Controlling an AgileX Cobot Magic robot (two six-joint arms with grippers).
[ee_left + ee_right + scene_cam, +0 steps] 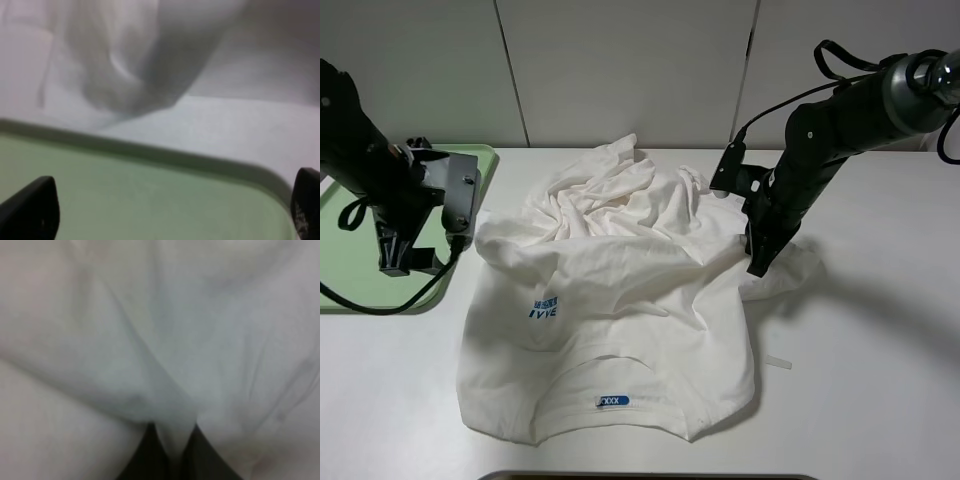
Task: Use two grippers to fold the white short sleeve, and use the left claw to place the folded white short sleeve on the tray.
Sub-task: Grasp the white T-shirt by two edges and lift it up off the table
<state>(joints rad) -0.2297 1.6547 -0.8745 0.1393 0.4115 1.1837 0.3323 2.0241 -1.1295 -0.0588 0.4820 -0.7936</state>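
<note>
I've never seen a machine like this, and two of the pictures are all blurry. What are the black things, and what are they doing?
The black things are two robot arms, a left arm and a right arm. Each ends in a claw for grabbing.

The sharp picture comes from a camera mounted up high, looking down. It shows a white table with a crumpled white T-shirt lying on it. A pale green tray sits beside the shirt.

The two blurry pictures come from small cameras on the arms' wrists, very close to things. In one, the left claw is wide open above the tray and holds nothing. In the other, the right claw is pinched shut on a fold of the T-shirt.
</note>
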